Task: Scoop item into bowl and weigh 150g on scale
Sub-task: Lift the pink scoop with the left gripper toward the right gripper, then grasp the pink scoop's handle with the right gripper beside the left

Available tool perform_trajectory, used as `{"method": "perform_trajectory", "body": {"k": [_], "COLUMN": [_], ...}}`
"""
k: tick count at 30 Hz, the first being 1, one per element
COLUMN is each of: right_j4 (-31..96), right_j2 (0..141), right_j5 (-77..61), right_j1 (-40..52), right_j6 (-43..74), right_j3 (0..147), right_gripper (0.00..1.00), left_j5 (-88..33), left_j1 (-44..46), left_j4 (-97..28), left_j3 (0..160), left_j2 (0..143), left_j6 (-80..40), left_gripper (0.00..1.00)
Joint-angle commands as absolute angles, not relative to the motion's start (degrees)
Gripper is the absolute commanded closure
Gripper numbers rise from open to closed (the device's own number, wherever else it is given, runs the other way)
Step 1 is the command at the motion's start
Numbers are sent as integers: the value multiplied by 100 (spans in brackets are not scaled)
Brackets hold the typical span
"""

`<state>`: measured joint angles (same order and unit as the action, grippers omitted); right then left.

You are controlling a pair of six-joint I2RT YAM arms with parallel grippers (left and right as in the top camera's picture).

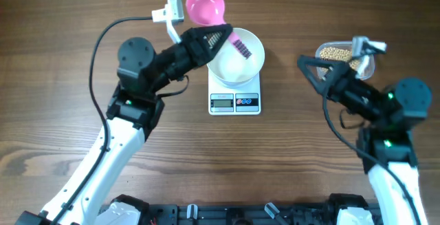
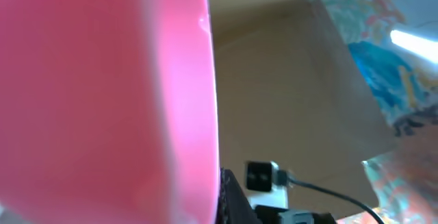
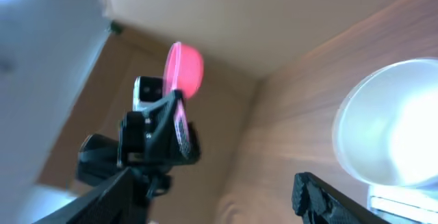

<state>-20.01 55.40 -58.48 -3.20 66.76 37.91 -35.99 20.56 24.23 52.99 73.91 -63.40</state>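
Overhead shows the left claw (image 1: 218,35) clenched on an empty pink scoop (image 1: 206,6) beside the empty-looking bowl (image 1: 237,65) on the scale (image 1: 234,102). The beans (image 1: 335,51) sit in the tub (image 1: 368,65) near the released right claw (image 1: 311,63). All the scooping and weighing is left to do.

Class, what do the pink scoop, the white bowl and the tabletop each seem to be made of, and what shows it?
The pink scoop: probably plastic, uniform bright colour, smooth moulded look. The white bowl: smooth and glossy with highlights; plastic or ceramic, cannot tell. The tabletop: wood or wood-look laminate, brown grain lines.
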Motion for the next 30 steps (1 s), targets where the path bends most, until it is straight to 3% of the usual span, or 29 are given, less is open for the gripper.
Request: {"method": "perform_trajectory", "body": {"k": [1,5,10,11,13,18,30], "right_j4": [-3159,-4110,-4969,-5096,-5098,-5094,-5098], "right_j2": [6160,6748,7017,7017,7017,7017,7019], "right_j5": [-6066,-5743,-5673,-5605,-5422,-5052,-4794], "right_j1": [368,943,1013,1017,1072,1308,1313], "right_j6": [8121,8785,9216,9295,9345,9338,9461], "right_j3": [3850,3850,3850,3850,3850,3850,3850], "right_gripper": [23,23,25,27,41,41,62], "left_j5": [-2943,-2790,-2753,-2755,-2727,-2644,-2539], "left_j1": [2414,2676,2681,2681,2681,2692,2904], "left_j4": [2471,2471,2534,2536,2576,2550,2552], "left_j3": [5369,5369,5369,5369,5369,5369,5369], "left_j2": [7363,7428,7426,7426,7426,7428,7428], "left_j6": [-6501,-6667,-6696,-6698,-6781,-7081,-7081], "left_gripper": [96,96,96,96,96,96,96]}}
